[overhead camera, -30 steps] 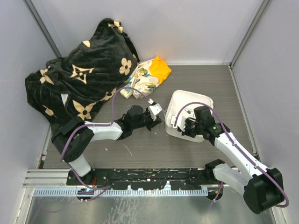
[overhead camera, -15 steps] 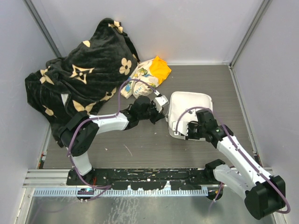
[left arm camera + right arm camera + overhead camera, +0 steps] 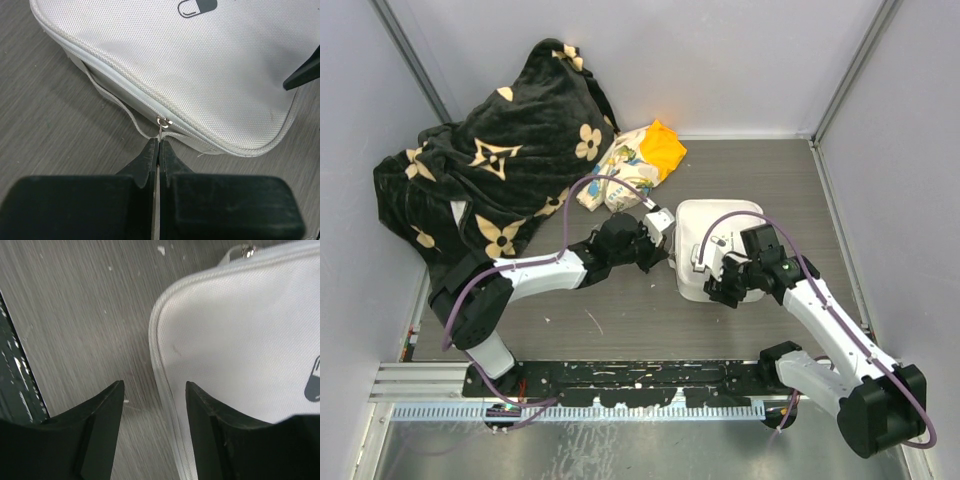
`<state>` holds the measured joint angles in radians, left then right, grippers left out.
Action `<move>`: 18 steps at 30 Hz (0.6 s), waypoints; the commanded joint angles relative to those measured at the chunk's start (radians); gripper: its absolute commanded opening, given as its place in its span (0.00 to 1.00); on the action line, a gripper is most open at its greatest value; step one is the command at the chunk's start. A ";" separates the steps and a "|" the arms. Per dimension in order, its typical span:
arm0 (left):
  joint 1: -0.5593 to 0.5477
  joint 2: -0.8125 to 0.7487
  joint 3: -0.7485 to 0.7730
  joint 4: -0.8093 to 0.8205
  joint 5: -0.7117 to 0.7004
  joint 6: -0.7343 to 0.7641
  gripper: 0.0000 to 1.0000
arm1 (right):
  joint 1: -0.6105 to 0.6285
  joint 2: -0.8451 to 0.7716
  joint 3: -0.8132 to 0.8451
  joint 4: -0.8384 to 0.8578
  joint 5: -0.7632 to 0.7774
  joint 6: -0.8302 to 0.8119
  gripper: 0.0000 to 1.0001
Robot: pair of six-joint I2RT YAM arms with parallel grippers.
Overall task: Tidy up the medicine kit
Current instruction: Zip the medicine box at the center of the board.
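On the tabletop [image 3: 620,320] the medicine kit [image 3: 720,225] lies lid-up, just ahead of both sets of fingers. Unbraced, it could slide when the zip is tugged: the right fingers [image 3: 102,425] stand apart astride its corner, gripping nothing. The left arm reaches low, with the left fingers [image 3: 149,160] pinched shut on the zip pull [image 3: 161,125].

No letters or numbers can be read anywhere. The only sign is a dark pill logo [image 3: 197,7], half outlined and half filled, printed on the lid of the white kit [image 3: 200,75]. The black blanket [image 3: 520,130] carries cream flower and star motifs.
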<state>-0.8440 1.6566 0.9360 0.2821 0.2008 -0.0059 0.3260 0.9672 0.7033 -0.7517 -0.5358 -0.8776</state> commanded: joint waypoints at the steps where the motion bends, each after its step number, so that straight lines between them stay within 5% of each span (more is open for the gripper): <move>1: 0.000 -0.019 -0.001 0.004 -0.019 -0.134 0.00 | 0.029 0.004 0.003 0.208 -0.156 0.248 0.59; 12: 0.015 0.047 -0.041 0.097 0.092 -0.165 0.00 | 0.261 0.107 -0.090 0.532 0.179 0.382 0.65; 18: 0.033 0.049 -0.062 0.141 0.099 -0.160 0.00 | 0.277 0.077 -0.115 0.555 0.343 0.316 0.46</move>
<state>-0.8177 1.7039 0.8883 0.3470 0.2546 -0.1539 0.6010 1.0664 0.6151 -0.2760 -0.3504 -0.5320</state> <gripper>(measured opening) 0.007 0.520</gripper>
